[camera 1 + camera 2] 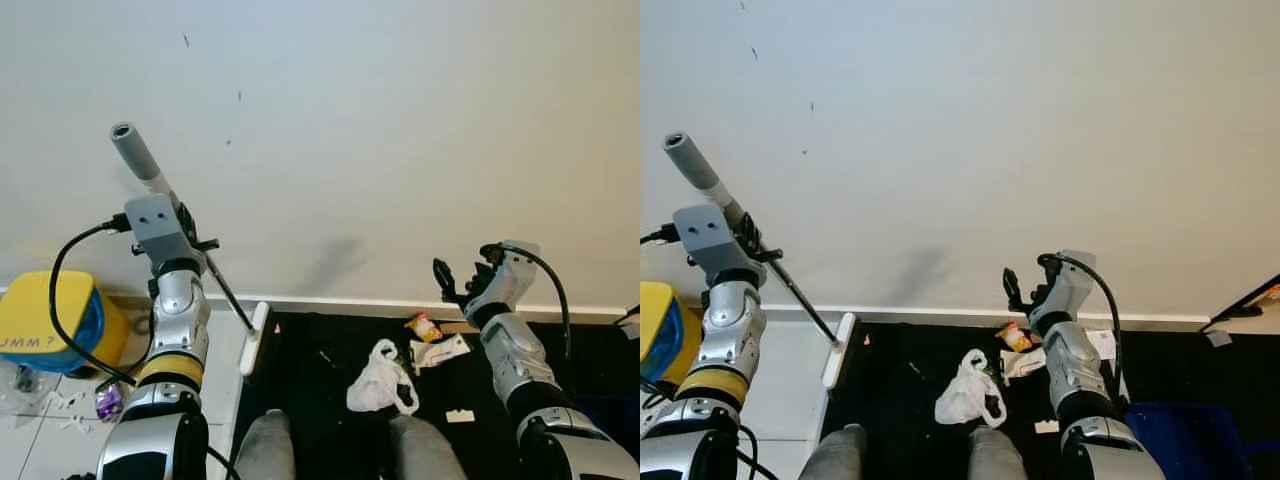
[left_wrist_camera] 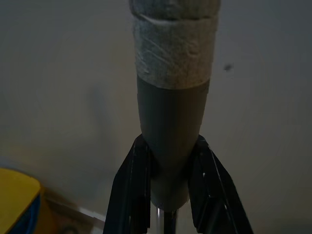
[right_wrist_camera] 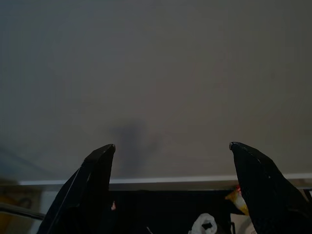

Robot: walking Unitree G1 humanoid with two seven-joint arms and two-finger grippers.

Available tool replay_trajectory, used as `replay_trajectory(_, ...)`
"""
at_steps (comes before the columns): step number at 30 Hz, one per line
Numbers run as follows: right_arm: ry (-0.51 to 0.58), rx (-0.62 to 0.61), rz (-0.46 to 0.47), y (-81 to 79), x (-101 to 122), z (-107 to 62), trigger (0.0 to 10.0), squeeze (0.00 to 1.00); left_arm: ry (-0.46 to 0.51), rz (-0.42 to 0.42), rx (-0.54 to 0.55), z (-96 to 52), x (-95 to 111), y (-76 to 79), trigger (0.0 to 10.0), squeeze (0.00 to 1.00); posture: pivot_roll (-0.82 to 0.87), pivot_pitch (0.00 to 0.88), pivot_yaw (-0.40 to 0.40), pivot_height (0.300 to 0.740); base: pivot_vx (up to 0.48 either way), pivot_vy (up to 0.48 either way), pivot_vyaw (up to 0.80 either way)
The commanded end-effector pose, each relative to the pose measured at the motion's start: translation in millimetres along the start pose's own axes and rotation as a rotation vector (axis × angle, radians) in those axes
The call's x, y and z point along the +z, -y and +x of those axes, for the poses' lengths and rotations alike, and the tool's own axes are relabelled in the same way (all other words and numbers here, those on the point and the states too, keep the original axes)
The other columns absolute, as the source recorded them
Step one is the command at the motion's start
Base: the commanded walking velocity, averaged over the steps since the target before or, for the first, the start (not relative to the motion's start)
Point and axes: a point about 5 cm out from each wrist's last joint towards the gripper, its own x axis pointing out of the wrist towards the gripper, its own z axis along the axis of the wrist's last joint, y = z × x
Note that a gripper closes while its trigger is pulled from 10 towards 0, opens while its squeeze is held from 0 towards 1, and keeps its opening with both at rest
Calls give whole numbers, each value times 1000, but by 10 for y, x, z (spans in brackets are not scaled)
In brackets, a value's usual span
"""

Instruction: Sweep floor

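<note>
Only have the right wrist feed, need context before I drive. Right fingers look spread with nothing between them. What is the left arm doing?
Observer: The left gripper is shut on the broom handle, raised in front of the wall.
Operator: Where's the broom head?
Observer: The broom head sits by the baseboard, at the edge of the black mat.
Operator: I see a white bag. Other litter?
Observer: Besides the white plastic bag, a crumpled white paper and a small white scrap lie on the mat.
</note>
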Motion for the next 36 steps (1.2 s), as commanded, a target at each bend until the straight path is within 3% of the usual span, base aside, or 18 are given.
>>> replay_trajectory(1,18,-7,4,22,34,3,10000,0,-15,17,-11,14,-7,7,10000,0,30,56,-22,731,0,0,0)
replay_trajectory(6,3,13,-2,-20,15,15,10000,0,-60,22,-56,-31,-89,47,10000,0,32,64,-25,731,0,0,0)
replay_trajectory(11,14,127,5,-146,15,20,10000,0,-34,20,-276,-86,-58,239,10000,0,32,76,-26,731,0,0,0)
replay_trajectory(12,14,127,5,-146,15,20,10000,0,-34,20,-276,-86,-58,239,10000,0,32,76,-26,731,0,0,0)
replay_trajectory(13,28,212,-5,-229,41,25,10000,0,7,26,-437,-107,38,370,10000,0,36,85,-27,731,0,0,0)
replay_trajectory(15,35,286,-13,-305,62,28,10000,0,48,35,-570,-127,150,496,10000,0,37,89,-28,731,0,0,0)
replay_trajectory(21,28,427,-37,-450,71,22,10000,0,97,39,-733,-153,327,701,10000,0,40,98,-28,731,0,0,0)
replay_trajectory(23,-6,639,-100,-633,31,-42,10000,0,126,34,-832,-167,461,827,10000,0,39,104,-24,731,0,0,0)
replay_trajectory(25,-14,684,-119,-664,18,-63,10000,0,128,27,-852,-171,483,843,10000,0,39,104,-24,731,0,0,0)
replay_trajectory(26,-33,780,-190,-716,-1,-115,10000,0,153,43,-932,-209,561,877,10000,0,38,105,-24,731,0,0,0)
replay_trajectory(30,-5,843,-217,-755,40,-132,10000,0,176,42,-1003,-254,650,914,10000,0,40,110,-22,731,0,0,0)
replay_trajectory(31,17,876,-211,-783,76,-140,10000,400,195,31,-1028,-281,704,946,10000,0,42,110,-23,731,0,0,0)
replay_trajectory(32,17,876,-211,-783,76,-140,10000,400,195,31,-1028,-281,704,946,10000,0,42,110,-23,731,0,0,0)
replay_trajectory(33,40,905,-207,-811,114,-146,10000,996,213,29,-1054,-311,749,986,10000,0,42,110,-25,731,0,0,0)
replay_trajectory(36,61,924,-213,-827,149,-151,10000,1000,223,25,-1078,-340,785,1025,10000,0,42,111,-25,731,0,0,0)
